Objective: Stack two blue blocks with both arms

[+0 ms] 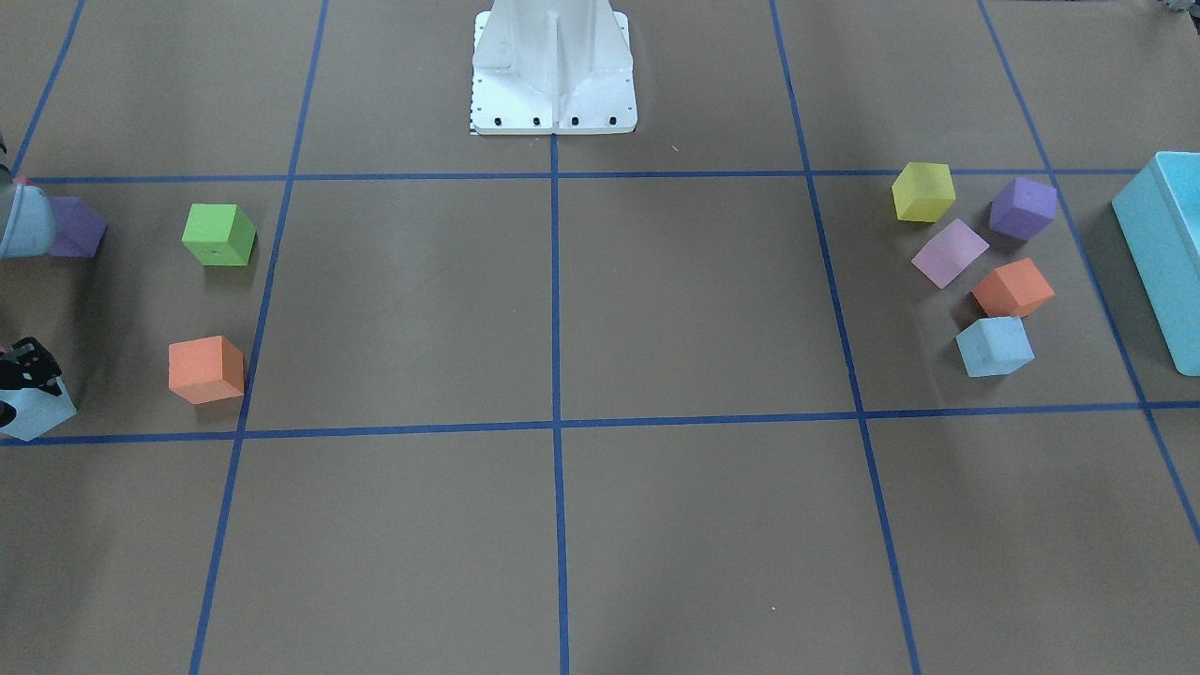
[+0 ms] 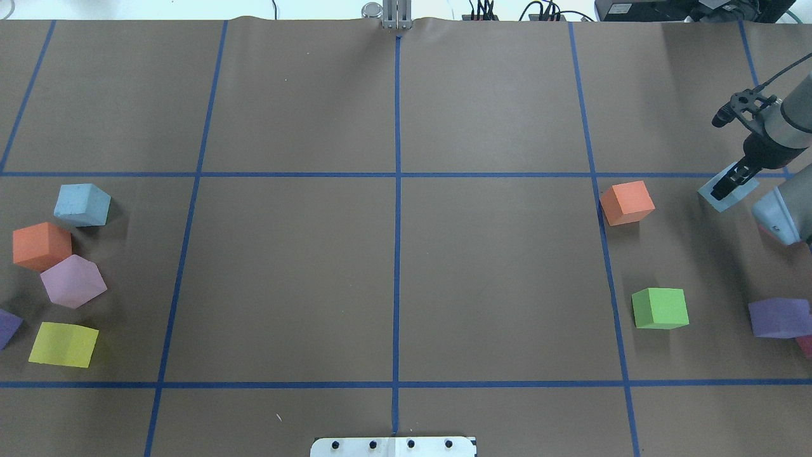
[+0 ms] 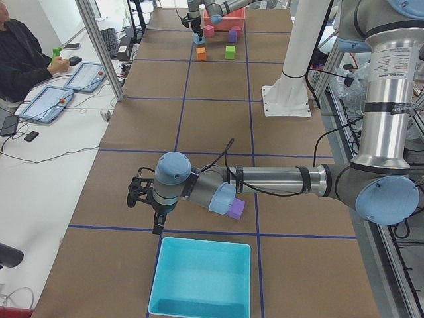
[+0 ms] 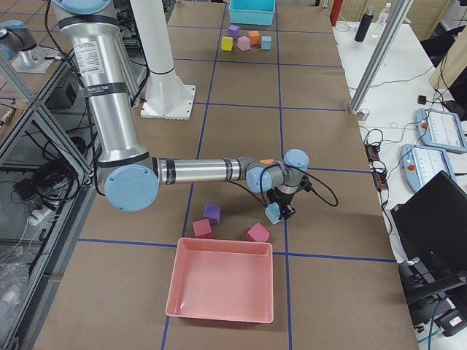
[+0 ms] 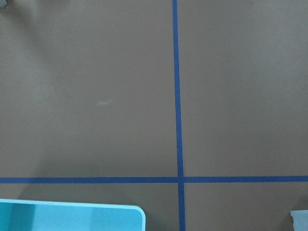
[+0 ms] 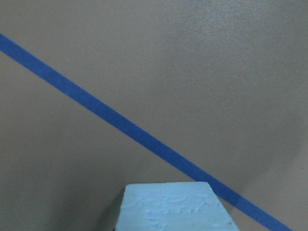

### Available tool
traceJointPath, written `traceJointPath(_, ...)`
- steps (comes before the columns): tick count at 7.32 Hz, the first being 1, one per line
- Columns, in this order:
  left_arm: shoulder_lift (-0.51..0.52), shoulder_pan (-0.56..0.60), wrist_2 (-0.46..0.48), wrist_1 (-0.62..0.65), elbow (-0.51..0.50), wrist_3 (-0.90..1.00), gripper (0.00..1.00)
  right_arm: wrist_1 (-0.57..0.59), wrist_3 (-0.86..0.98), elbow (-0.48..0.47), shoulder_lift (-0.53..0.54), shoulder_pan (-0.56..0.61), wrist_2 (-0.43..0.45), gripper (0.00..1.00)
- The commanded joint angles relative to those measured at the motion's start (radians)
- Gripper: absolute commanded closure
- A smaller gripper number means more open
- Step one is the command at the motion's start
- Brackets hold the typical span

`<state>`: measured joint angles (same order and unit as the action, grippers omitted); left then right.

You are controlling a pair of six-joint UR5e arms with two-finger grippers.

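- The right gripper (image 2: pixel 726 187) is seen closing on the first blue block (image 2: pixel 713 197) at the far right of the table, well apart from the green cube (image 2: pixel 660 308).
- The left gripper (image 3: pixel 158 225) is shown only from the side, just beside the turquoise bin (image 3: pixel 202 241); its fingers are apart.
- The second blue block (image 2: pixel 81 204) is found at the far left, in a cluster, just beside an orange cube (image 2: pixel 41 245).
- The first block could yet be held tilted, so a twist or slip could be expected during the long carry across the table.
- The orange cube could be nudged when the second block is grasped, as little room is left on that side.
- A skewed release could leave the stack toppled.
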<state>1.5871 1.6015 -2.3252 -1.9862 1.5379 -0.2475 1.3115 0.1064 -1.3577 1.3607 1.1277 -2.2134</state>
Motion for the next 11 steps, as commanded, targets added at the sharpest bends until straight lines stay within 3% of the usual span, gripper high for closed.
traceJointPath(1, 0.002, 0.000, 0.001, 0.000, -0.002, 0.001, 0.03, -0.001, 0.002, -0.012, -0.009, 0.001, -0.061, 0.49)
traceJointPath(3, 0.002, -0.002, 0.001, 0.000, -0.005, 0.001, 0.03, 0.070, -0.008, -0.064, -0.064, 0.055, -0.143, 0.46)
traceJointPath(5, 0.008, -0.003, 0.001, 0.003, -0.007, -0.010, 0.03, 0.412, -0.043, -0.188, -0.229, 0.060, -0.163, 0.46)
traceJointPath(6, 0.037, -0.005, 0.000, 0.013, -0.010, -0.019, 0.03, 0.463, -0.185, -0.237, -0.288, 0.011, -0.160, 0.46)
traceJointPath(8, 0.092, -0.024, -0.006, 0.007, 0.004, -0.084, 0.03, 0.460, -0.438, -0.326, -0.325, -0.125, -0.141, 0.46)
traceJointPath(10, 0.106, -0.093, -0.037, -0.005, 0.005, -0.082, 0.03, 0.459, -0.638, -0.353, -0.380, -0.282, -0.008, 0.46)
traceJointPath(11, 0.109, -0.142, -0.037, -0.008, 0.011, -0.087, 0.03, 0.430, -0.724, -0.368, -0.388, -0.331, 0.010, 0.46)
